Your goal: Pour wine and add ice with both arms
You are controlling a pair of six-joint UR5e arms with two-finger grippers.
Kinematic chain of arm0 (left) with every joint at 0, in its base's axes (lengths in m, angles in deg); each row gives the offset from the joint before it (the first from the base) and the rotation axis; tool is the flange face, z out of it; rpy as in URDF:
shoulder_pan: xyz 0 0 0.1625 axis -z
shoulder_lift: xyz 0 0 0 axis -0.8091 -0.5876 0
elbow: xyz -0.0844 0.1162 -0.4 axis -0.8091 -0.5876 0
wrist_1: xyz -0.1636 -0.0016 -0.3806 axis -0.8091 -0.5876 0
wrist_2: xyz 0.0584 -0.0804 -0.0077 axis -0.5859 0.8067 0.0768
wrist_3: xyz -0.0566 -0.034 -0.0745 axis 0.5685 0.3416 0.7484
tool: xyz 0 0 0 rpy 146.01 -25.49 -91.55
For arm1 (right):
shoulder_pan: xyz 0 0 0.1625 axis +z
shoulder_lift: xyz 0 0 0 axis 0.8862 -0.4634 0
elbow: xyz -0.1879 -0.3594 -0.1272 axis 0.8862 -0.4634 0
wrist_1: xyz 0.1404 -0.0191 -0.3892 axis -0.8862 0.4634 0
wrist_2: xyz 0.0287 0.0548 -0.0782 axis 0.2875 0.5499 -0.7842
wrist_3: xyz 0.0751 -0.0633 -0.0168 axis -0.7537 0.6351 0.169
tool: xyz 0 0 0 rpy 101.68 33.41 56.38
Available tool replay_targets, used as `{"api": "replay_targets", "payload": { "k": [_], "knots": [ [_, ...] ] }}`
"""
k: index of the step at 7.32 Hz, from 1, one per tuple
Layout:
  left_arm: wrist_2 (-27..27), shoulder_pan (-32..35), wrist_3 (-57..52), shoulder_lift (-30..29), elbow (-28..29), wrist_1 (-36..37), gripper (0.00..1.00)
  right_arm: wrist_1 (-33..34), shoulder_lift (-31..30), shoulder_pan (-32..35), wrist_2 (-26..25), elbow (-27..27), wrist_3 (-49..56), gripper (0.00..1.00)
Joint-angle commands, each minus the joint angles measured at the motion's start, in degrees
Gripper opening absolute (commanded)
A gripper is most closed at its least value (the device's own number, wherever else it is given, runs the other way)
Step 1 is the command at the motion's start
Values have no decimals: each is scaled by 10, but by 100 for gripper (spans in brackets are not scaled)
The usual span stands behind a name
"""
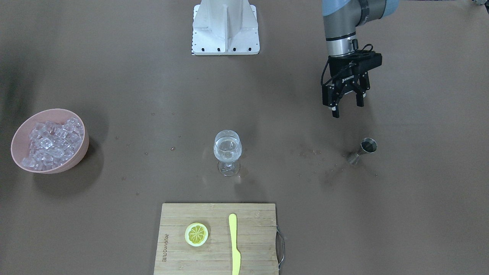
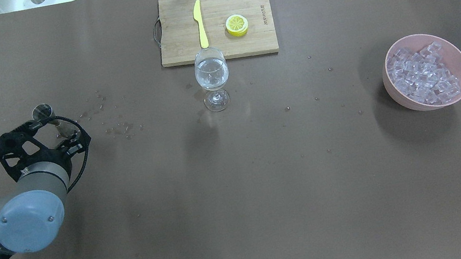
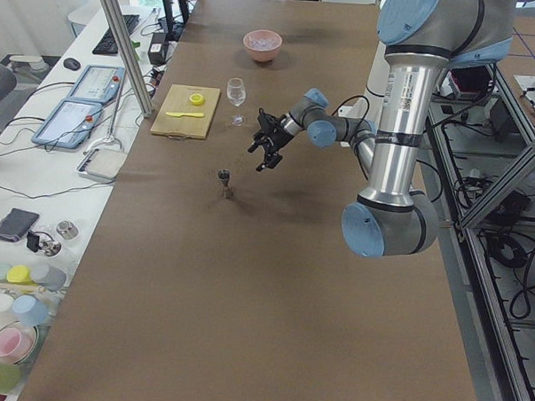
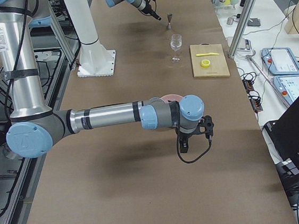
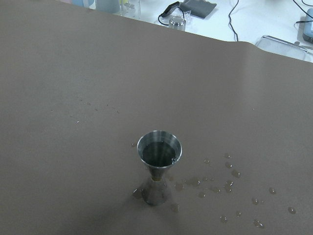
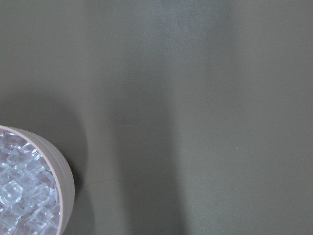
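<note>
A stemmed wine glass (image 1: 227, 151) stands mid-table with clear wine (image 1: 227, 148) in its bowl. The ice (image 1: 51, 142) is heaped in a pink bowl (image 1: 78, 152), whose rim (image 6: 62, 172) shows at the lower left of the right wrist view. My left gripper (image 1: 347, 109) hangs open and empty above the table, on the robot's side of a small metal jigger (image 1: 363, 149) and apart from it. The jigger (image 5: 157, 169) stands upright among spilled drops. My right gripper (image 4: 195, 143) shows only in the exterior right view, near the bowl; it is open.
A wooden cutting board (image 1: 217, 263) lies at the operators' edge with a yellow lemon slice (image 1: 196, 234) and a yellow knife (image 1: 234, 244) on it. The white pedestal (image 1: 225, 26) stands at the robot's side. Water drops (image 5: 230, 176) dot the table around the jigger.
</note>
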Motion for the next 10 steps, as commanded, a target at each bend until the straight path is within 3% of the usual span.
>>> {"api": "replay_targets", "payload": {
  "k": [1,4,8,10],
  "knots": [
    [-62,-11,37,-16,46,40,98,0,-1,0,0,1,1,100],
    [-90,-11,65,-55,127,42,98,0,-3,0,1,14,-1,100],
    [-112,10,65,-68,163,47,98,1,-3,0,1,15,-2,100],
    [-136,21,66,-96,209,47,98,1,-3,0,1,15,-2,100]
  ]
}}
